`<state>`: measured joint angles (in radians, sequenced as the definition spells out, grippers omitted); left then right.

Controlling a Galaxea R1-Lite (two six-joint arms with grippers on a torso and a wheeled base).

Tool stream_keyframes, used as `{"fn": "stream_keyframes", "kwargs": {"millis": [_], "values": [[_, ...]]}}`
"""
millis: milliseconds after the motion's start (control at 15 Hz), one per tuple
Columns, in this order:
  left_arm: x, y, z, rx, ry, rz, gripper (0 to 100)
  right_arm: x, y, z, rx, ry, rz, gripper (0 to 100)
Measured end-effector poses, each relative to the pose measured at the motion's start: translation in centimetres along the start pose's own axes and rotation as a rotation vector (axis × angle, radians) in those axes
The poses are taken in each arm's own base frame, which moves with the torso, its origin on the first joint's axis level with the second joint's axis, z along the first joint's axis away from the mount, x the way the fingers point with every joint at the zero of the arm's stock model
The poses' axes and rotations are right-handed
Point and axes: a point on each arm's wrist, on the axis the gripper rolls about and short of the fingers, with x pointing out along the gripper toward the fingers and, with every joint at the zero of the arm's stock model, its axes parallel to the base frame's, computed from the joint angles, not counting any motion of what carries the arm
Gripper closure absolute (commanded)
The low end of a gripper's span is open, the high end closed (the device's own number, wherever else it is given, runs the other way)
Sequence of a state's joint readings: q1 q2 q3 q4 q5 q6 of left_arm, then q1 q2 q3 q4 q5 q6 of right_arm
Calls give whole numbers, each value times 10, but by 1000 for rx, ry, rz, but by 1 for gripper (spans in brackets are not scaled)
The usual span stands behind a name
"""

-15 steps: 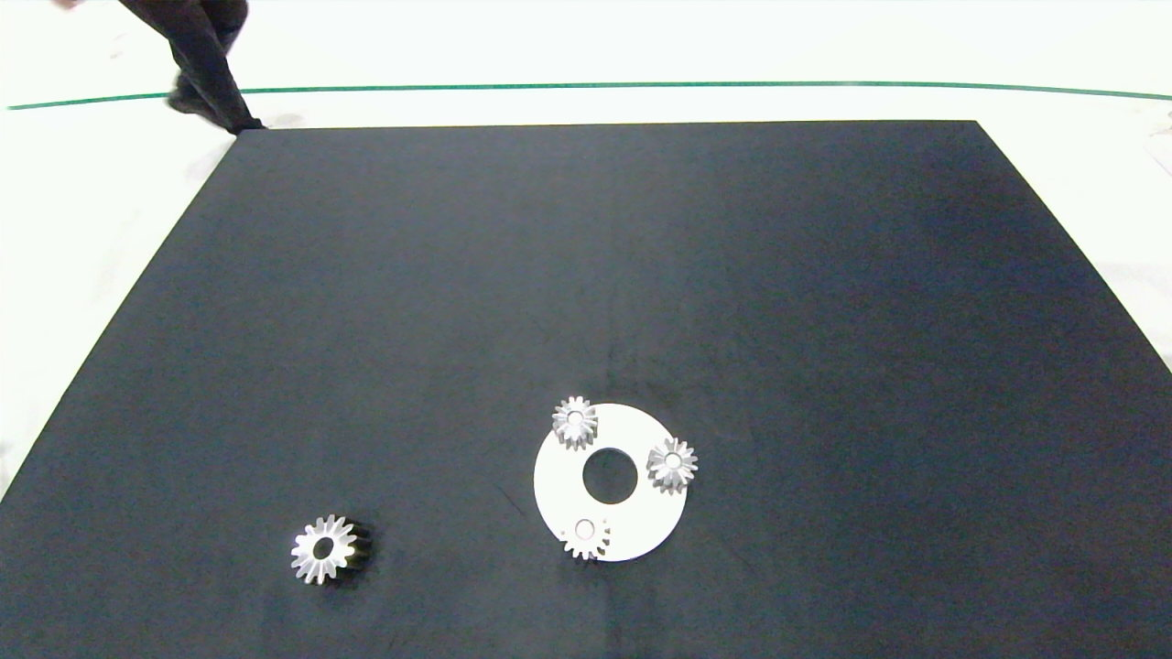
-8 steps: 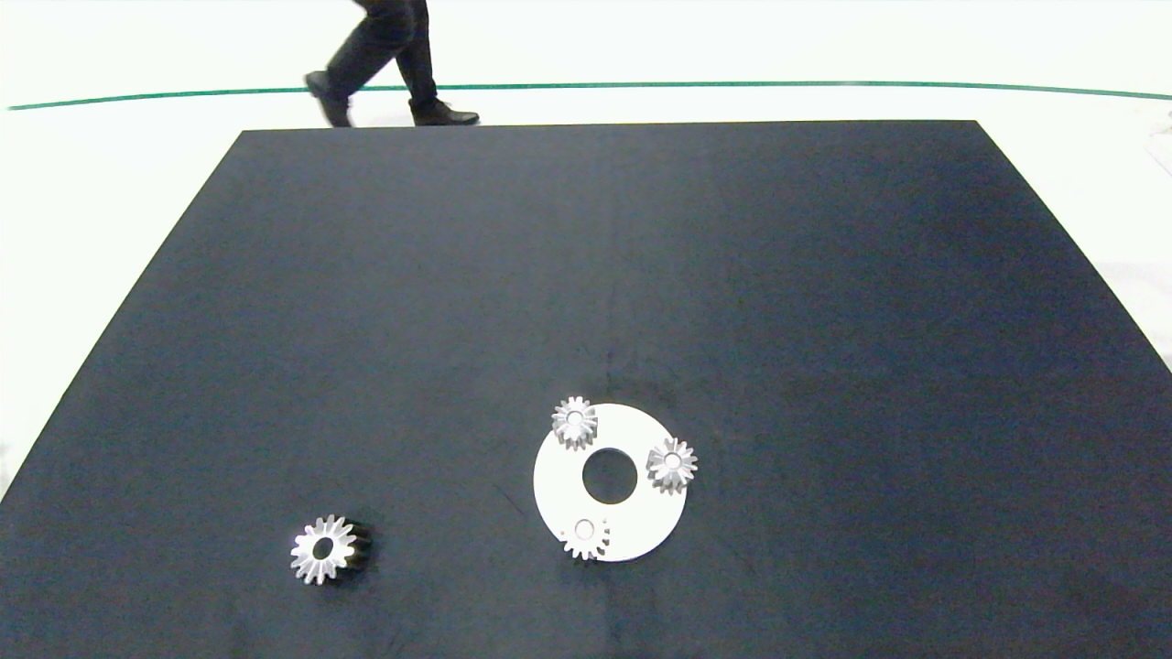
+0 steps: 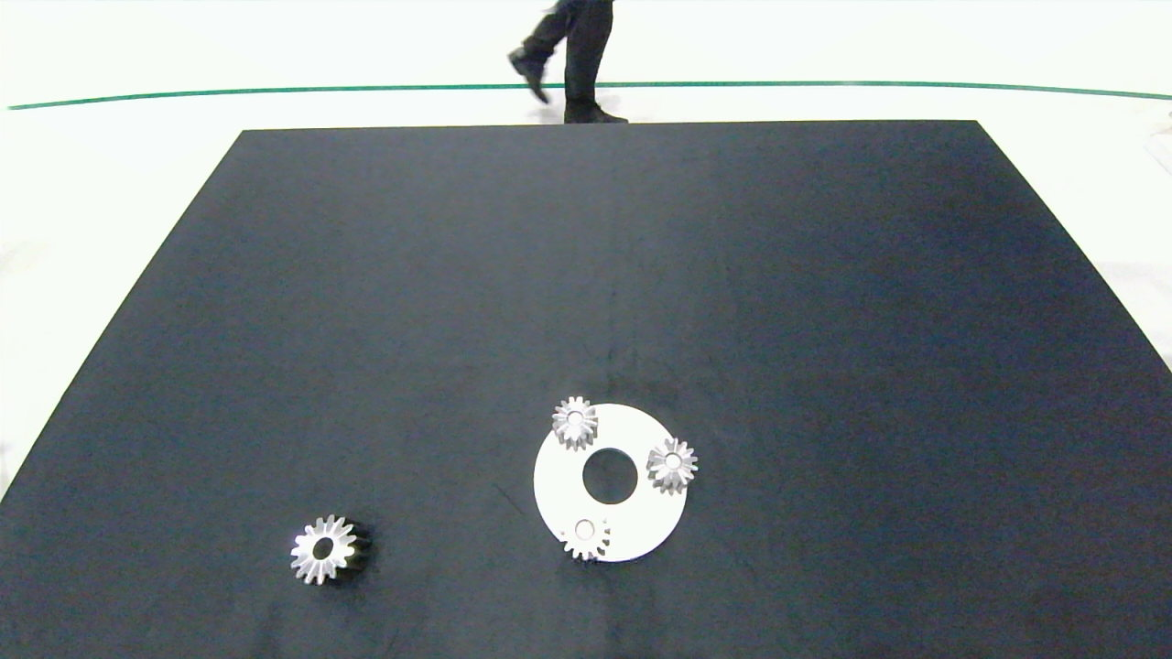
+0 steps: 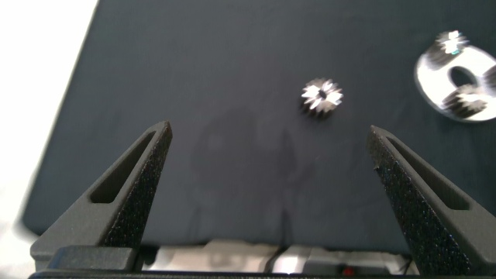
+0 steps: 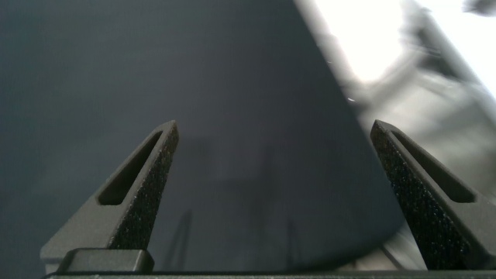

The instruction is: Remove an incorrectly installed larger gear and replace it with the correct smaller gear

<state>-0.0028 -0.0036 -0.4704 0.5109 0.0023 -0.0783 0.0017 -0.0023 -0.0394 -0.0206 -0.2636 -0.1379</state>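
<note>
- No brand, label or writing can be read anywhere.
- A white ring plate point(image 3: 560, 490) lies on the black counter point(image 3: 586, 275) near its near edge, carrying two small pointed gears point(image 3: 575, 422) point(image 3: 672, 465) and, on its near rim, the smaller gear point(image 3: 586, 537).
- The larger gear point(image 3: 324, 548) sits alone toward the near-left corner, well apart from the plate.
- A person's legs point(image 3: 572, 55) show beyond the far edge.
- The left hand point(image 4: 271, 167) hangs above the near-left counter, fingers spread wide, empty, the larger gear ahead of it.
- The right hand point(image 5: 275, 167), fingers apart and empty, hangs over the counter's right edge.
</note>
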Motion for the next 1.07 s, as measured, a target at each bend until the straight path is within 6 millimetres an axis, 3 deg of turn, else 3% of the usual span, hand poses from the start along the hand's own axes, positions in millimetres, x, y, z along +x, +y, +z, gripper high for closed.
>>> {"fn": "stream_keyframes", "kwargs": {"millis": [467,667,867,1067], "values": [[51,0,-48,117,-124,-173,0,2,8,-9,24,4,266,0],[55,1,-58,103,-92,-145,0,1,9,-10,76,22,296,0],[56,5,-60,127,-77,2,0,1,9,-11,82,28,292,0],[56,4,-64,94,-47,-13,0,1,9,-11,90,32,295,0]]}}
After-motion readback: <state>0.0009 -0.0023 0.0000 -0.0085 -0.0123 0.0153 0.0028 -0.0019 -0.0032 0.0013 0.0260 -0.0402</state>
